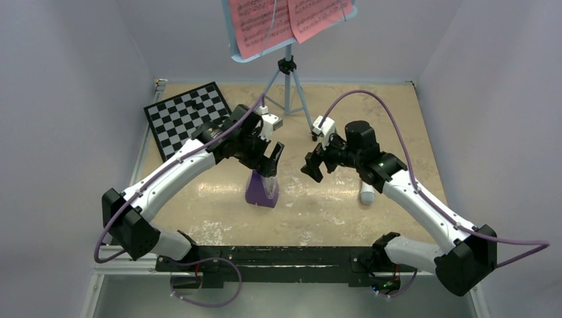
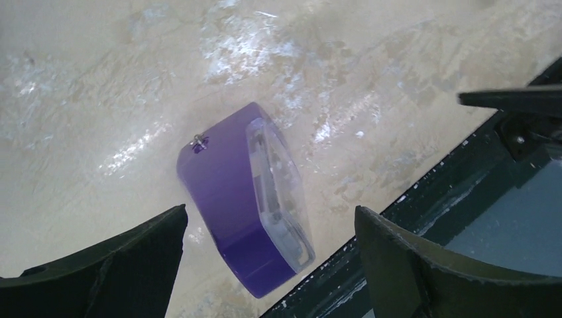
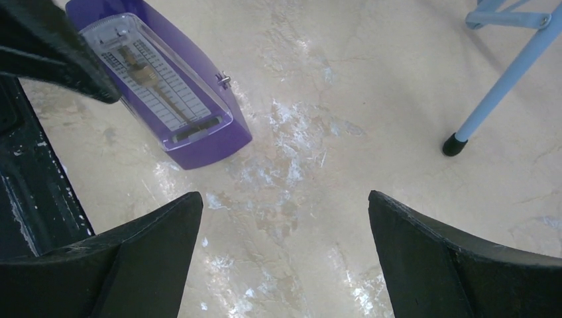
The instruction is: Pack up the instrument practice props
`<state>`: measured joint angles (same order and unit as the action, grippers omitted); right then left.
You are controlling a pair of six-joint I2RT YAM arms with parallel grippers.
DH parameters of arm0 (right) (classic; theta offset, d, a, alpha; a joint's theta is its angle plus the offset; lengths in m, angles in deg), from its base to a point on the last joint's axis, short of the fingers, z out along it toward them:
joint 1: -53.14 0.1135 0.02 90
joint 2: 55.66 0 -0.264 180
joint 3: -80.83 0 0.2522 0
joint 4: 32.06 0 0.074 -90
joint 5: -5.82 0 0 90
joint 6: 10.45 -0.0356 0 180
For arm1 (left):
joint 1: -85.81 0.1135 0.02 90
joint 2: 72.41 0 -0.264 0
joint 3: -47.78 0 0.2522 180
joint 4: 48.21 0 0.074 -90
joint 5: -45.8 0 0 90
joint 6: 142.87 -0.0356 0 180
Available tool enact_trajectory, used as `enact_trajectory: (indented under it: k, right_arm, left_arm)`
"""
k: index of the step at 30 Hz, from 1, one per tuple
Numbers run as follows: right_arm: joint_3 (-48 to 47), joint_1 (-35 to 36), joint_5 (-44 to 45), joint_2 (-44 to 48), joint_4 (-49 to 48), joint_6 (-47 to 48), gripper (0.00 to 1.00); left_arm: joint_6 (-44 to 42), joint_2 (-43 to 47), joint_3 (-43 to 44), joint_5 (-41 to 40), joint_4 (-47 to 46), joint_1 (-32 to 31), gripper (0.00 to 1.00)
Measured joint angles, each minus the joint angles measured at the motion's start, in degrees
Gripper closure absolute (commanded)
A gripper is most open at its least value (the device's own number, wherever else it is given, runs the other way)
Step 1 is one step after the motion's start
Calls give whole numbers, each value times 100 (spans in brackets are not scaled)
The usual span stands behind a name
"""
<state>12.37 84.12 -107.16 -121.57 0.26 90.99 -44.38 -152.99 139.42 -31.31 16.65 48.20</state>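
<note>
Open left end effector (image 1: 270, 163) hovers over upright purple metronome (image 1: 262, 192).

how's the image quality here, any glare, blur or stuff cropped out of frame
Top external: even light, sharp, but the music stand and its pink pages are cropped by the top edge. Left wrist: the purple metronome looks slightly soft, and white glare patches sit on the table. Right wrist: crisper, the metronome's scale marks show, with similar sheen on the table.
</note>
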Motion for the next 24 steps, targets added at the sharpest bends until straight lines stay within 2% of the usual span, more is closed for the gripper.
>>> enact_trajectory:
  k: [3, 8, 9, 12, 17, 21, 24]
  right_arm:
    - [122, -4, 101, 225, 61, -37, 1]
    - [208, -20, 212, 420, 155, -90, 1]
    - [221, -22, 249, 459, 168, -90, 1]
    - [275, -26, 280, 599, 238, -87, 1]
    - [304, -26, 280, 632, 341, -87, 1]
    - [304, -26, 267, 564, 350, -74, 1]
    - [286, -26, 219, 404, 380, -9, 1]
  left_arm:
    - [302, -229, 151, -562, 214, -105, 7]
    - [592, -437, 153, -1040, 501, -118, 23]
    - [636, -452, 153, -1067, 525, -120, 29]
    - [743, -466, 153, -1056, 590, -173, 59]
    - [636, -459, 313, -1196, 640, -157, 86]
    - [542, -459, 321, -1198, 575, -83, 98]
    - [354, -404, 256, -1069, 461, 50, 100]
